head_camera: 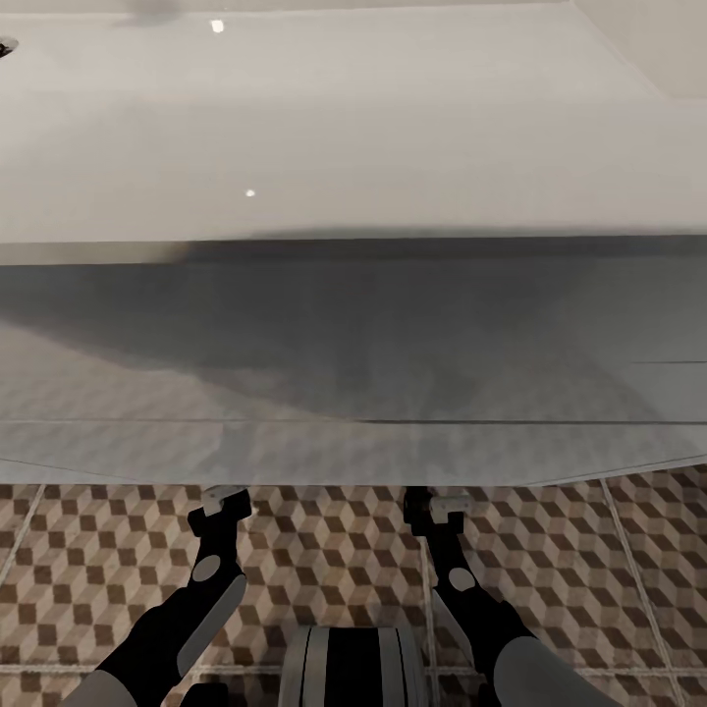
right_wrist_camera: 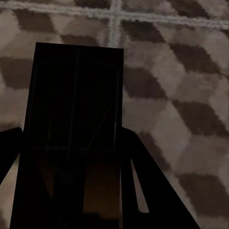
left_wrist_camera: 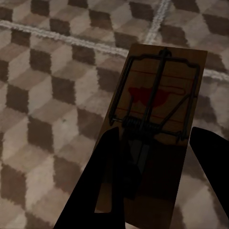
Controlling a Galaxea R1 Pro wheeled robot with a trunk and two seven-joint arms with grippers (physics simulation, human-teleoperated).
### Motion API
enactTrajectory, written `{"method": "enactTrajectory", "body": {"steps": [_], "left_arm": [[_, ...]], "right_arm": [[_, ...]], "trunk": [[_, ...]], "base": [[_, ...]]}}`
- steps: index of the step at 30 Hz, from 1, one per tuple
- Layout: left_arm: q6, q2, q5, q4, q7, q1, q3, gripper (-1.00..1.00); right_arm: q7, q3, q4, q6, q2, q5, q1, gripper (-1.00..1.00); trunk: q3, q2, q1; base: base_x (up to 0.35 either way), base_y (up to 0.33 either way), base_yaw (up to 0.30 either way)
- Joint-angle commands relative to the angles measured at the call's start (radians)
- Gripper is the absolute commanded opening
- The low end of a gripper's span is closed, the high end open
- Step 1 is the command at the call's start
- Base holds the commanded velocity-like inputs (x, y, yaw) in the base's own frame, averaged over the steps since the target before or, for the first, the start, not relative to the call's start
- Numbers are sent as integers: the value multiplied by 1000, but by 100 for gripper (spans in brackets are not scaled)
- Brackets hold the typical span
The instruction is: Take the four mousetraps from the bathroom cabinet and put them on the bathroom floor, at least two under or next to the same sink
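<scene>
White vanity (head_camera: 353, 128) spreads across the upper two thirds of my head view, its shaded front face running down to an edge just above my two arms. Below it the bathroom floor (head_camera: 324, 560) shows its brown, tan and white cube tiles with pale grout lines. My left gripper (head_camera: 224, 503) sits at lower left of centre and my right gripper (head_camera: 437, 506) at lower right of centre, both close under the vanity's edge.

In the left wrist view, the left fingers (left_wrist_camera: 102, 186) are clamped on either side of a mousetrap (left_wrist_camera: 160, 100), a brown board with a wire frame and a red mark, held above the tiles. In the right wrist view, the right fingers (right_wrist_camera: 143, 186) grip a second mousetrap (right_wrist_camera: 76, 109), very dark in shadow, also over the tiles.
</scene>
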Motion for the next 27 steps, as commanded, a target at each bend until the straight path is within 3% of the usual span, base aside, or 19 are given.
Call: {"method": "enactTrajectory", "body": {"steps": [1,11,16,27], "left_arm": [[-7,1,11,-1,6,-1,-5,-100],[-7,1,10,-1,6,-1,-7,-100],[-7,1,10,-1,6,-1,-7,-100],[-7,1,11,-1,5,-1,-7,-100]], "right_arm": [[-7,6,1,-2,0,0,-1,-100],[-7,5,1,-2,-1,0,-1,-100],[-7,5,1,-2,-2,0,-1,-100],[-7,5,1,-2,-2,0,-1,-100]], "trunk": [[-1,0,0],[-1,0,0],[-20,-1,2],[-20,-1,2]], "base": [[0,0,0],[0,0,0],[0,0,0],[0,0,0]]}}
